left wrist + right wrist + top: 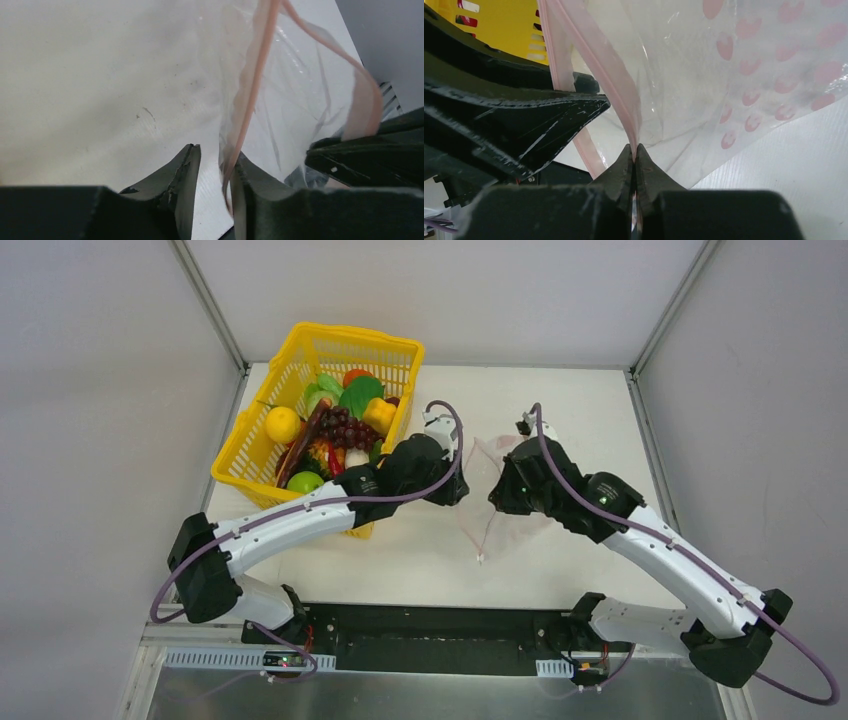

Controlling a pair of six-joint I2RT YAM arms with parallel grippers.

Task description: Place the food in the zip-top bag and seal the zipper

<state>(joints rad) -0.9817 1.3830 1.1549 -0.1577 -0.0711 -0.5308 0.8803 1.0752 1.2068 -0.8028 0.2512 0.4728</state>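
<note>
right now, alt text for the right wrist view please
The right gripper is shut on the pink zipper of a clear bag that rises from its fingertips, printed with pink marks on the right. The black left gripper fills the frame's left, with a yellow basket behind it and the white table lower right.

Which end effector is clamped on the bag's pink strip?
The right end effector, shut on the zipper; the left end effector is only slightly open.
</note>
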